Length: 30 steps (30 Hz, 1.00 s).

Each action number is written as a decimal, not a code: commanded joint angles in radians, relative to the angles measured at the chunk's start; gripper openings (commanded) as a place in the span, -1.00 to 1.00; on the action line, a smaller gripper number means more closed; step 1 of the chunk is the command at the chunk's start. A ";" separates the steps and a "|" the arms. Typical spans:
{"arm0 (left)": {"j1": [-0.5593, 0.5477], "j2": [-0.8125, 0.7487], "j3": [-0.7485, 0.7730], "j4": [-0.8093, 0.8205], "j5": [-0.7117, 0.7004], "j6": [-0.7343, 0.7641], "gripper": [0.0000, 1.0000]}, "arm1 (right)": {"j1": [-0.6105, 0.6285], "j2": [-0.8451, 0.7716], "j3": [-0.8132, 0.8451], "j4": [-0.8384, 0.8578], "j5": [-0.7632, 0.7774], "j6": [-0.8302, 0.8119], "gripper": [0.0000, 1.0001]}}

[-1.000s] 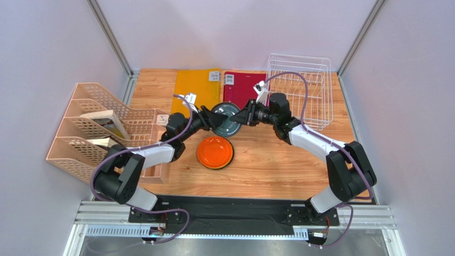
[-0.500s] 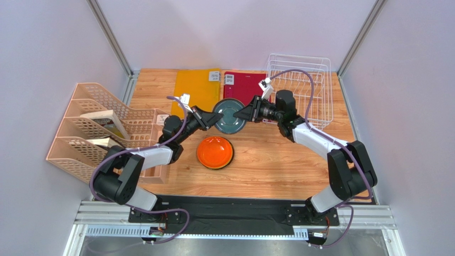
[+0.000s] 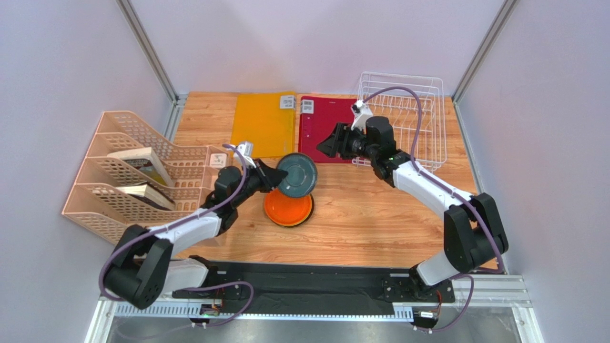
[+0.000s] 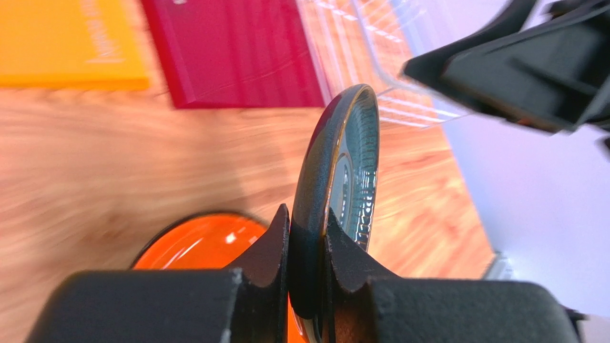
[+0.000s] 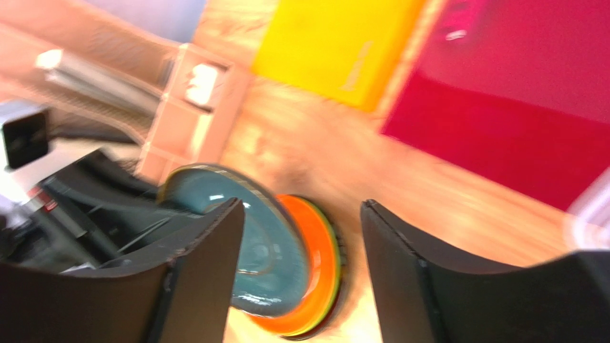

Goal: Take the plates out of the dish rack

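My left gripper (image 3: 274, 176) is shut on the rim of the dark grey-teal plate (image 3: 297, 175), which it holds roughly flat just above the orange plate (image 3: 288, 211). In the left wrist view both fingers pinch that plate (image 4: 336, 164), with the orange plate (image 4: 193, 243) below. My right gripper (image 3: 326, 143) stands open and empty, a short way right of and behind the teal plate. In its wrist view the gripper (image 5: 302, 207) frames the teal plate (image 5: 265, 250) and the orange plate (image 5: 322, 271), which has a lime edge under it. The white wire dish rack (image 3: 401, 74) at the back right holds no plates.
A beige file organiser (image 3: 122, 179) with books runs along the left side. An orange folder (image 3: 265, 125) and a red folder (image 3: 322, 118) lie flat at the back. Grey walls close in both sides.
My left gripper shut on the teal plate and drew it nearer, over the orange plate. My right gripper let go of it, opened and pulled back toward the rack.
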 commanded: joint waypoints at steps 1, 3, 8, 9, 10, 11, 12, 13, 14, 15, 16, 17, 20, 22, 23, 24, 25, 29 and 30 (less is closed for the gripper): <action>0.000 -0.174 -0.026 -0.172 -0.107 0.111 -1.00 | -0.010 -0.097 0.044 -0.091 0.206 -0.113 0.35; 0.000 -0.226 -0.043 -0.244 -0.120 0.116 -1.00 | -0.015 -0.117 0.039 -0.097 0.228 -0.121 0.36; 0.000 -0.280 -0.109 -0.284 -0.139 0.123 -1.00 | -0.030 -0.117 0.044 -0.100 0.246 -0.134 0.37; 0.000 -0.288 -0.118 -0.299 -0.139 0.125 -1.00 | -0.032 -0.113 0.047 -0.108 0.245 -0.135 0.37; 0.000 -0.291 -0.124 -0.304 -0.137 0.128 -1.00 | -0.035 -0.103 0.053 -0.111 0.245 -0.134 0.38; 0.000 -0.293 -0.132 -0.306 -0.137 0.128 -1.00 | -0.036 -0.099 0.054 -0.111 0.242 -0.131 0.37; 0.000 -0.294 -0.146 -0.303 -0.136 0.127 -1.00 | -0.036 -0.097 0.054 -0.109 0.242 -0.130 0.38; 0.000 -0.294 -0.152 -0.301 -0.133 0.125 -1.00 | -0.038 -0.091 0.056 -0.109 0.238 -0.129 0.38; 0.000 -0.293 -0.158 -0.296 -0.128 0.119 -1.00 | -0.036 -0.086 0.057 -0.109 0.237 -0.129 0.38; 0.000 -0.291 -0.170 -0.284 -0.125 0.117 -1.00 | -0.038 -0.085 0.056 -0.108 0.235 -0.127 0.38; 0.000 -0.291 -0.177 -0.276 -0.124 0.114 -1.00 | -0.036 -0.079 0.056 -0.108 0.235 -0.126 0.38; 0.000 -0.288 -0.181 -0.269 -0.124 0.110 -1.00 | -0.038 -0.077 0.059 -0.108 0.235 -0.126 0.38; 0.000 -0.280 -0.189 -0.261 -0.116 0.111 -1.00 | -0.038 -0.067 0.059 -0.109 0.242 -0.127 0.38; 0.000 -0.270 -0.192 -0.263 -0.114 0.113 -1.00 | -0.039 -0.062 0.060 -0.111 0.255 -0.130 0.38; 0.000 -0.264 -0.192 -0.264 -0.111 0.116 -1.00 | -0.038 -0.062 0.060 -0.111 0.260 -0.134 0.39; 0.000 -0.250 -0.191 -0.263 -0.102 0.122 -0.93 | -0.038 -0.060 0.060 -0.111 0.271 -0.140 0.38; 0.000 -0.242 -0.192 -0.264 -0.104 0.120 -0.87 | -0.036 -0.060 0.059 -0.111 0.278 -0.141 0.38; 0.000 -0.202 -0.191 -0.263 -0.104 0.119 -0.68 | -0.038 -0.070 0.051 -0.111 0.304 -0.153 0.39; 0.000 -0.198 -0.190 -0.264 -0.104 0.119 -0.66 | -0.039 -0.073 0.048 -0.111 0.310 -0.157 0.39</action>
